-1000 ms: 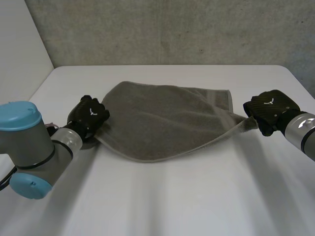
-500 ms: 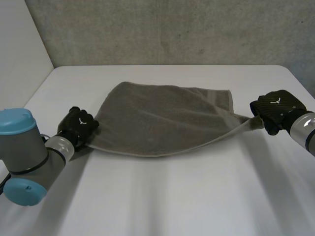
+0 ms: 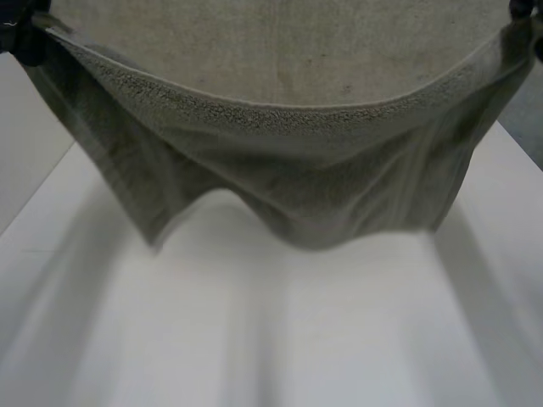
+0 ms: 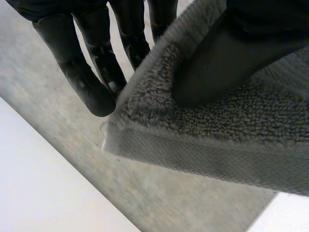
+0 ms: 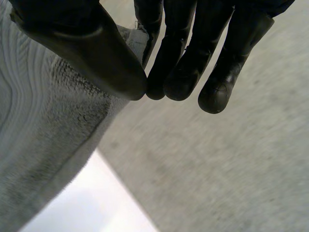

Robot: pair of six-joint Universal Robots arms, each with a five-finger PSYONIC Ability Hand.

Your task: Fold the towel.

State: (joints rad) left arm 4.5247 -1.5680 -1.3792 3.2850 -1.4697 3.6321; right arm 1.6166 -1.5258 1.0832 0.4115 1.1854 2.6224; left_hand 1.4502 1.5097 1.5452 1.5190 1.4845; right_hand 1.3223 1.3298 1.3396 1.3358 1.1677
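Grey-brown terry towel, head view: half a second ago it lay spread on the white worktop with a hand at each end. It now hangs in the air close to the camera, stretched between the left hand at one upper corner and the right hand at the other. The top edge sags in the middle. The lower edge hangs wavy and blurred above the worktop, and whether any part touches the surface cannot be told.

Left wrist view: the left hand pinches a hemmed corner of the towel, with the thumb pressed on the pile and the fingers behind the cloth.

Right wrist view: the right hand holds the opposite corner, the thumb closing the cloth against the fingertips. The rest of the towel falls away beside the palm.

Judgement: both grasps have held through the lift, so the towel is free of the worktop and hangs as a single sheet. The fold itself is not yet made. The next move probably calls for lowering the free edge to the worktop and laying the held edge over it.
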